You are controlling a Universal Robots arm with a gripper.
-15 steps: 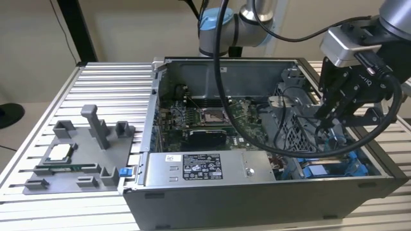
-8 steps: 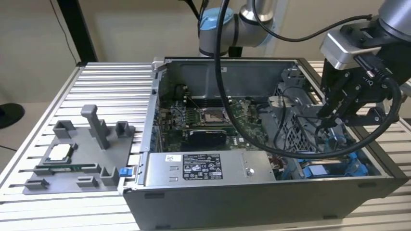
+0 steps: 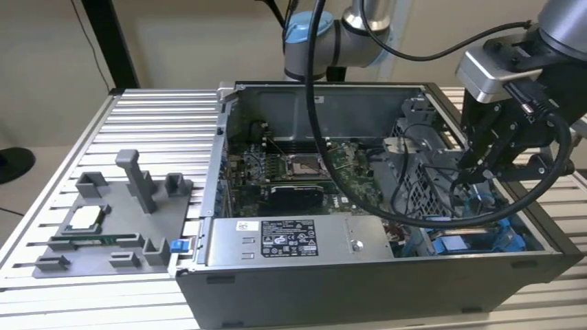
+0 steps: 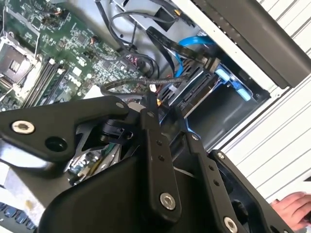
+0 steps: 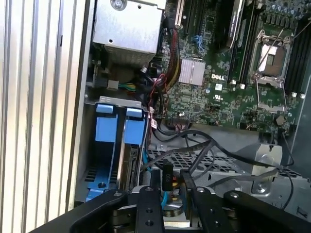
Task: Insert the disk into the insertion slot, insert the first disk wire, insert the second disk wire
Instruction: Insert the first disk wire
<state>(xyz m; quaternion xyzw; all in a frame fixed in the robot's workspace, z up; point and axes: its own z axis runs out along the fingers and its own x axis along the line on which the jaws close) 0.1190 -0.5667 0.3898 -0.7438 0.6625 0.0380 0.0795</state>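
Note:
The disk (image 5: 129, 164) stands on edge in its blue frame (image 5: 114, 128), seated in the insertion slot (image 5: 89, 145) at the case's corner. In the exterior view the slot (image 3: 495, 237) lies at the right front of the open case, directly under my gripper (image 3: 479, 172). In the first wrist view my gripper (image 5: 167, 183) hovers just above the disk's end, with a black wire connector (image 5: 166, 176) visible between its open fingertips. A blue wire (image 5: 145, 162) runs beside the disk. In the second wrist view the gripper (image 4: 167, 114) points at the disk (image 4: 194, 94), close to it.
The grey power-supply box (image 3: 293, 239) fills the case's front. The motherboard (image 3: 303, 172) and loose black cables (image 3: 367, 199) lie beside the perforated cage (image 5: 194, 160). A grey fixture tray (image 3: 119, 220) sits on the ribbed table. A person's hand (image 4: 291, 208) rests outside the case.

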